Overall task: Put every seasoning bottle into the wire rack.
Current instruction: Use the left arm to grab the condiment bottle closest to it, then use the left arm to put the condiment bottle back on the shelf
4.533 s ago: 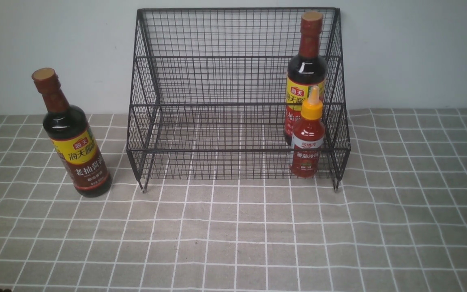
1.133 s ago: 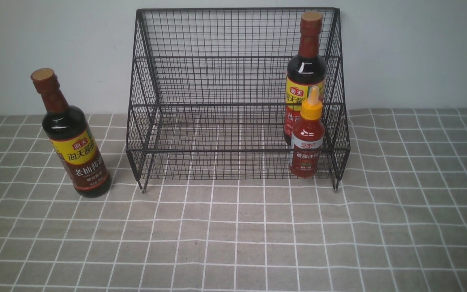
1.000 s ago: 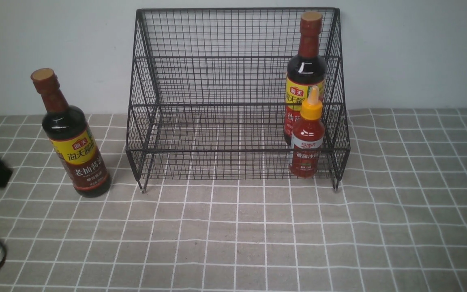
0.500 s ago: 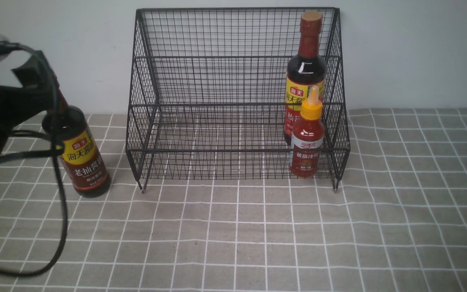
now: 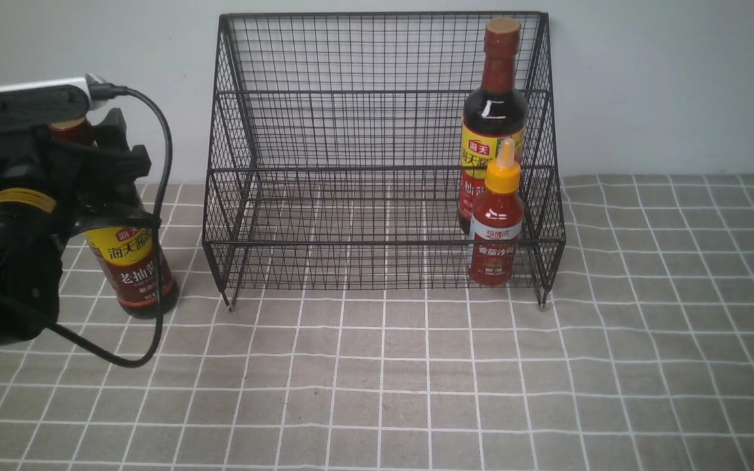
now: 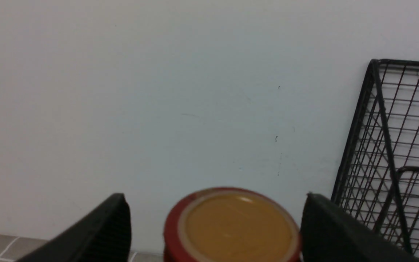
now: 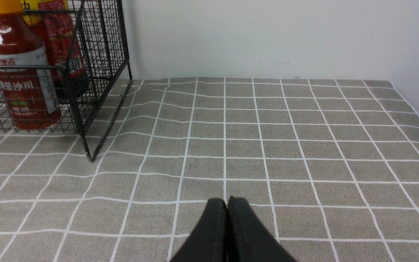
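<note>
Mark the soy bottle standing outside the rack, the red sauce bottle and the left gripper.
Soy bottle (image 5: 133, 261), front view, on its label.
Red sauce bottle (image 5: 496, 237), front view, on its label.
Left gripper (image 6: 215, 198), left wrist view, midway between its fingers.

Your tabletop (image 5: 416, 379) is grey cloth with a white grid pattern, the wall (image 5: 678, 78) is plain pale, and the wire rack (image 5: 351, 131) is all black. The left soy-sauce bottle (image 5: 131, 261) and the right soy-sauce bottle (image 5: 493, 118) are both dark with red-brown necks, tan cap tops and yellow-and-red labels, while the small sauce bottle (image 5: 496, 229) is red with a yellow cap. Left gripper (image 6: 215, 198) and right gripper (image 7: 227, 203) are black too.
</note>
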